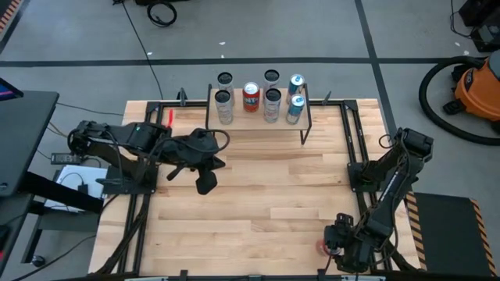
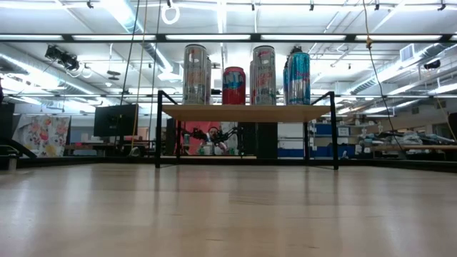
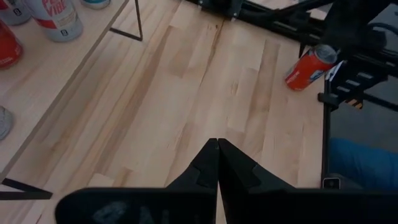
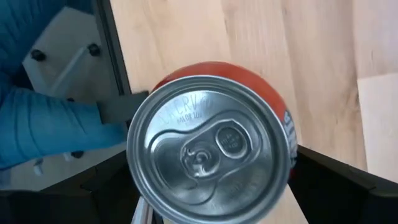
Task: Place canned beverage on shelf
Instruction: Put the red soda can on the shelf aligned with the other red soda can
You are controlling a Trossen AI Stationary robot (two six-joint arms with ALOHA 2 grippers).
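Shelf stock: the small low shelf with a light wooden top board and thin black metal legs is standing at the far edge of the pale wooden desk and is carrying 7 upright cans, as counted from the high view: 4 silver-topped pale cans, 1 red can and 2 blue-and-white cans.
Item in handling: 1 orange-red aluminium beverage can with a silver pull-tab lid is sitting at the near right corner of the desk, well apart from the shelf.
Right tool: the right tool is standing with its jaws spread wide, 1 finger on either side of the orange-red can; whether the pads are pressing it or only flanking it cannot be told.
Left tool: the left tool is waiting above the middle-left of the desk, fingers pressed together on nothing.
Progress: 7 cans appear placed; this can is judged not yet lifted, so carrying and setting down are remaining.
Free space: room appears to be left in the shelf's middle, by the red can.
Legible writing: the pale can is showing red letters, partly "VIBE"; the lid embossing is only partly readable.
Background: a blue sleeve of a person is showing beyond the desk edge.
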